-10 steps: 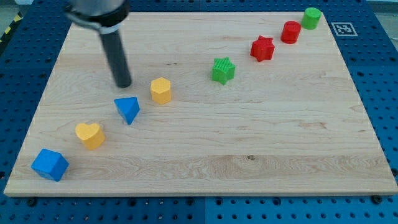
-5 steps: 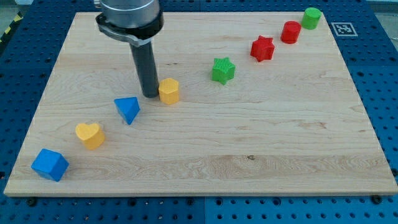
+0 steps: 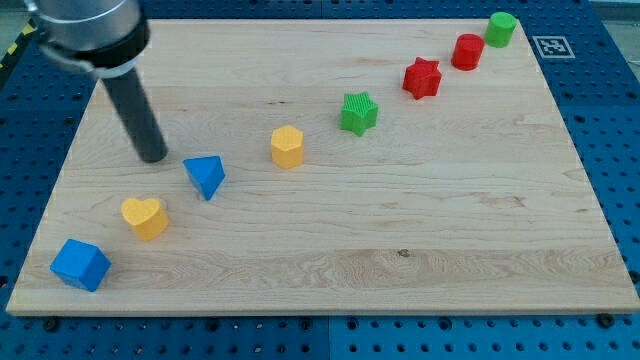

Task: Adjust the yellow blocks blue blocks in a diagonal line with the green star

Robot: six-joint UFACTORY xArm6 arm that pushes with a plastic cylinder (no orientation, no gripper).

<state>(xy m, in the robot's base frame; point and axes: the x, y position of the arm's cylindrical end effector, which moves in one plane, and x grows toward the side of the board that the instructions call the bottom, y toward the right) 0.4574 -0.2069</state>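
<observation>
My tip (image 3: 153,157) rests on the board just left of the blue triangular block (image 3: 206,176), with a small gap between them. A yellow hexagonal block (image 3: 287,146) lies to the right, between the blue triangle and the green star (image 3: 358,113). A yellow heart block (image 3: 145,216) sits below and left of the triangle. A blue cube (image 3: 80,264) lies near the view's bottom left corner. These blocks form a rough diagonal rising toward the view's top right.
A red star (image 3: 422,78), a red cylinder (image 3: 467,51) and a green cylinder (image 3: 501,29) continue the diagonal to the top right corner. A marker tag (image 3: 551,45) sits beyond the wooden board (image 3: 400,250), on the blue pegboard.
My tip went right to the yellow hexagonal block and pushed it to the right, toward the green star. It then swung back left and now stands left of the blue triangle.
</observation>
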